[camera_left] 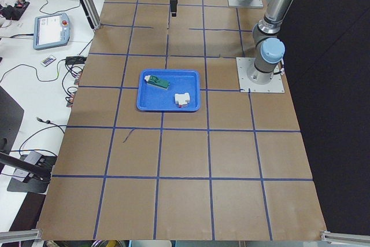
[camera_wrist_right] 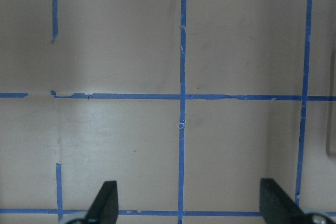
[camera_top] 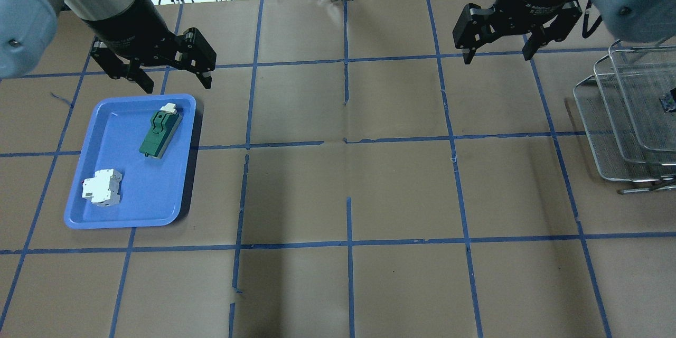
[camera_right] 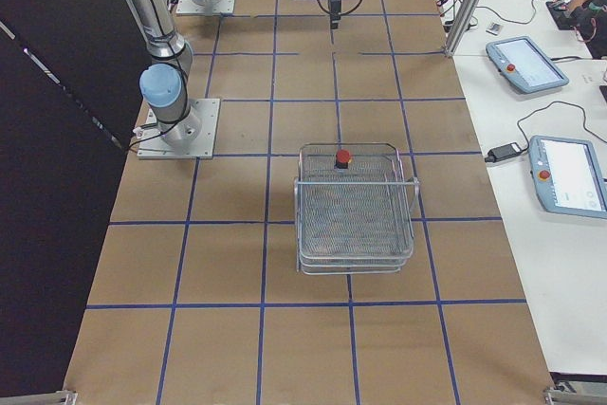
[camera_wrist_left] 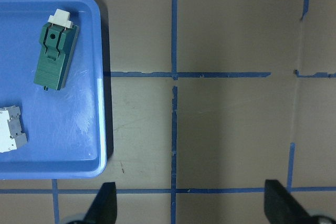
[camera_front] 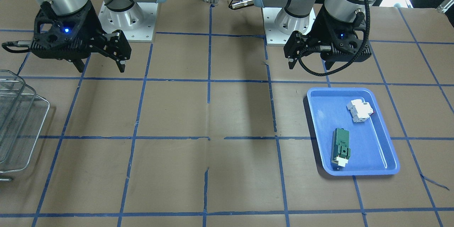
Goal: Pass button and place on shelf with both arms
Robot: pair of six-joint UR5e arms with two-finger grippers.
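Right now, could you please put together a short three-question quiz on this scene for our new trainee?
1. True or false: the button sits on the shelf, and neither gripper holds it.
2. What lies in the blue tray? A) a green block and a white breaker; B) a red cable; C) nothing.
3. Fill in the blank: the left gripper and the right gripper are both ____, above the table.

Key: 1 true; 2 A; 3 open.
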